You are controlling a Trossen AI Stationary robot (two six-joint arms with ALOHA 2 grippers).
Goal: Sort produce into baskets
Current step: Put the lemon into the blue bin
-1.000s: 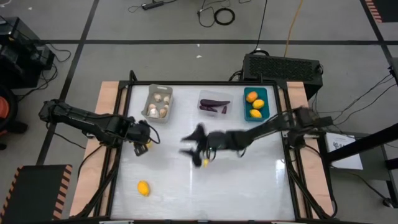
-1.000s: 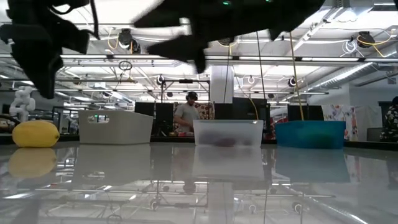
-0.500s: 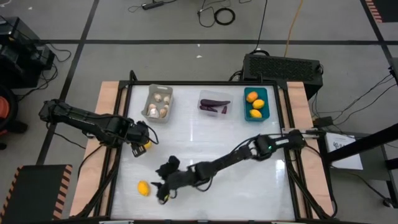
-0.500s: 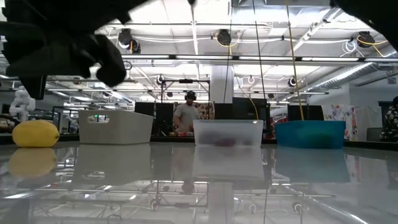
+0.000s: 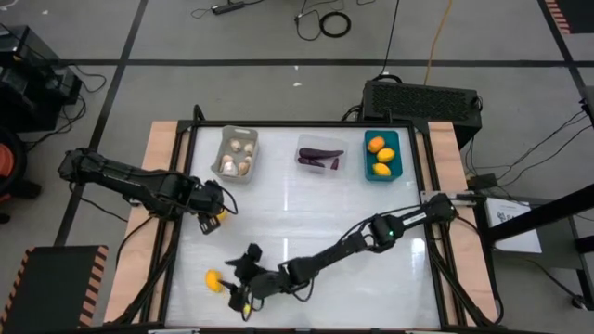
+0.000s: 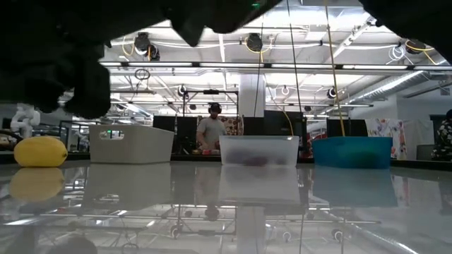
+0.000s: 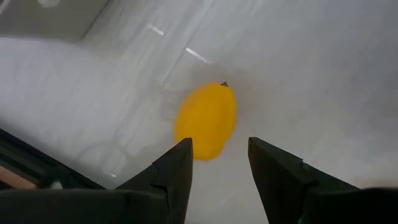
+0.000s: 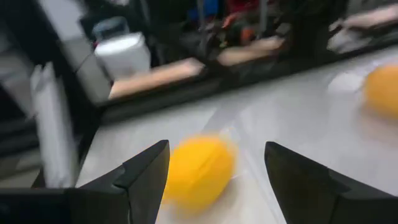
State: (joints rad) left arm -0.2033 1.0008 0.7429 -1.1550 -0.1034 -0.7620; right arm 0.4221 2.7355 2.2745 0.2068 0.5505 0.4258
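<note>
A: Lemon (image 5: 213, 280) sits at the table's (image 5: 371, 278) front left, right gripper (image 5: 238, 283) spread wide just beside it.
B: Looks light, smooth, rounded; likely rolls. Pinch across the middle.
A: Left gripper (image 7: 217, 163) half open over a second lemon (image 7: 206, 121), not touching.

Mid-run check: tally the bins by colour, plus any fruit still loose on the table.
Light grey bin: 1
Clear bin: 1
Teal bin: 1
Loose yellow fruit: 2
Total: 5
</note>
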